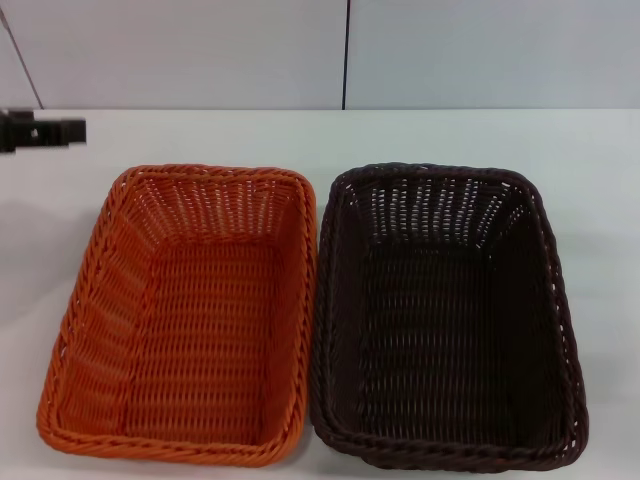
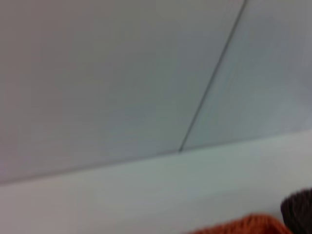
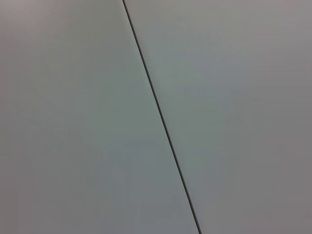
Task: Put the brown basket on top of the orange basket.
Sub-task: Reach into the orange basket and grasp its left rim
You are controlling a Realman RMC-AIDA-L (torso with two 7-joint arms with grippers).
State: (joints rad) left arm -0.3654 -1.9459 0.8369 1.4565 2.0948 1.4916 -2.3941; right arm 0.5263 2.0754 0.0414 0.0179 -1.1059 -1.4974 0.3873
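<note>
Currently, two woven baskets are seen side by side on the white surface (image 1: 600, 200): one orange basket (image 1: 185, 320) on the left and one brown basket (image 1: 445, 320) on the right, their long rims touching or very nearly so along the middle. Both are upright and nothing is seen inside either. Neither has been lifted, so the stacking is judged not yet begun.

A dark piece of the left hand (image 1: 40, 130) is seen at the far left edge, well apart from the baskets; whether its fingers are wide or narrow cannot be told. The right hand is not seen in any view, and only a plain wall with a dark seam is shown in the right wrist view. A sliver of both basket rims is caught in the left wrist view.

Trouble could arise from the closeness of the rims: if the brown basket were gripped on its left rim, the orange basket could be snagged or dragged along. Held by one side only, so wide a basket might tilt and slip. Set down askew, it might catch on the orange rim rather than nest.
</note>
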